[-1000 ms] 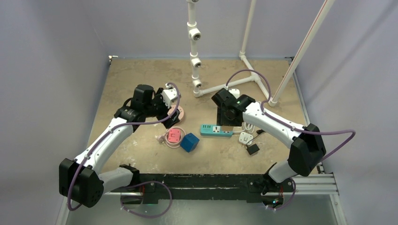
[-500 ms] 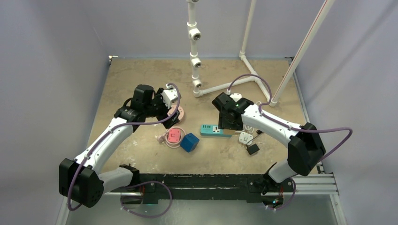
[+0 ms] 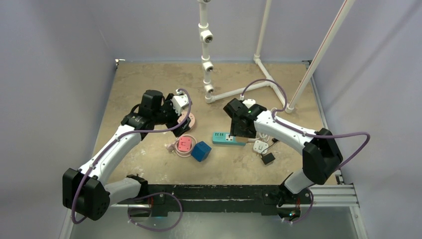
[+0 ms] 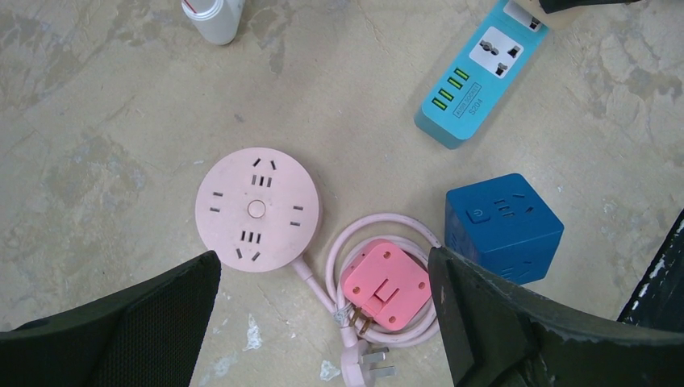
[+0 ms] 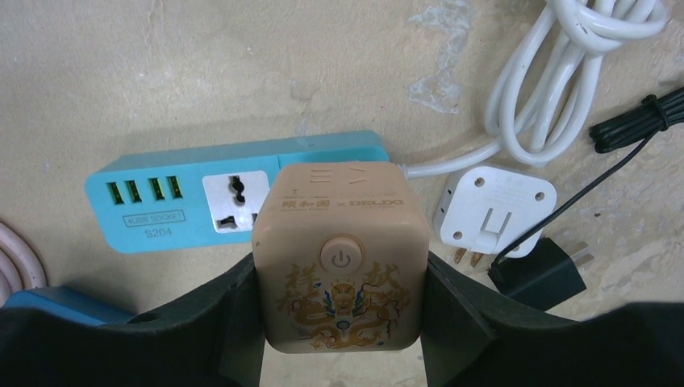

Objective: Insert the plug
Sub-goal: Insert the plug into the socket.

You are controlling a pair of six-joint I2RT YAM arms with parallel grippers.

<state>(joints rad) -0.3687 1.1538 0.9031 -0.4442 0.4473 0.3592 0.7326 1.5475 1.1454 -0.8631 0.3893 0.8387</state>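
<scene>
**Worktop (image 3: 149, 79), edges and room.** Walls stand along the left, far and right edges, and the arm rail lies along the near edge. Bare surface shows at the far-left corner, along the left edge and in a band along the near edge. 1 white pipe frame (image 3: 205, 50) stands at the middle of the far edge, its feet spreading toward the far-right corner.

**Right gripper (image 5: 340, 314).** Jaws clamped on both sides of 1 tan cube plug (image 5: 339, 242), right of the worktop's centre. The cube hangs over the right half of 1 teal power strip (image 5: 161, 205), beside 1 of its sockets. Whether the cube touches the strip cannot be told.

**Left gripper (image 4: 323, 270).** Jaws wide apart, holding nothing, above the pink items left of centre.

**Count.**
- Teal strip: 2 universal sockets, 4 green USB ports.
- 1 pink round socket (image 4: 256, 210).
- 1 pink square adapter (image 4: 385, 284), ringed by 1 coiled pink cable (image 4: 367, 222).
- 1 blue cube socket (image 4: 502, 226), just beside that coil.
- 1 white plug (image 5: 494, 210), touching 1 black adapter (image 5: 539, 274), toward the right edge.
- 1 bundled white cable (image 5: 565, 72).
- 1 black cable (image 5: 637, 121).
</scene>
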